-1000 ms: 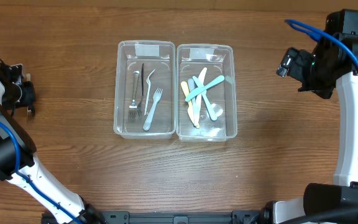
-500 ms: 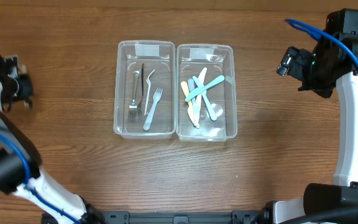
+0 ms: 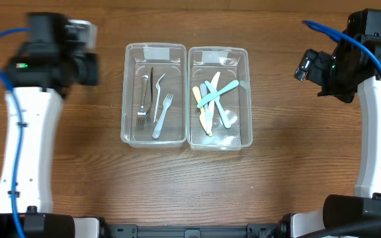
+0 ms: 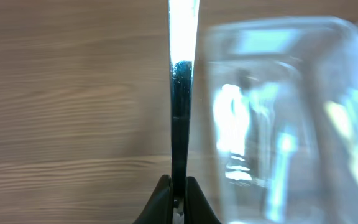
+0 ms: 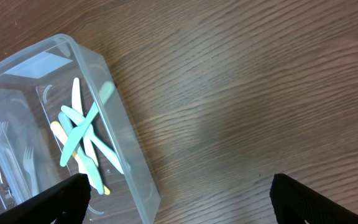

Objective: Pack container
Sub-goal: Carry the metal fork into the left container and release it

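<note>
**Hazards**

1. At the grip: the left claw (image 4: 178,200) is clamping a thin utensil (image 4: 179,93), fingers together on the very end of its dark shaft. With so little pinched, the utensil is likely to pivot or slip out under a quick swing or any side knock.

2. Just right of the claw: the left bin (image 4: 211,93) is standing beside the shaft. The utensil's bright tip is projecting straight ahead of the claw. A sideways move without height to spare is liable to drive it into the wall and shove the bin. The bin is showing blurred, so clearance over the rim cannot be judged.

3. Beyond that wall: forks (image 3: 152,109) are lying in the left bin. A release with the utensil crosswise is likely to leave it bridging the rim. Farther right, the right bin (image 3: 218,50) is holding plastic cutlery (image 3: 211,99). A drop there would probably be a mis-sort.

**Pose**

The left arm is reaching up the left side of the table (image 3: 84,165), its claw left of the left bin. The right claw (image 5: 179,183) is hanging empty, fingers apart, with the right bin off to its left.
</note>
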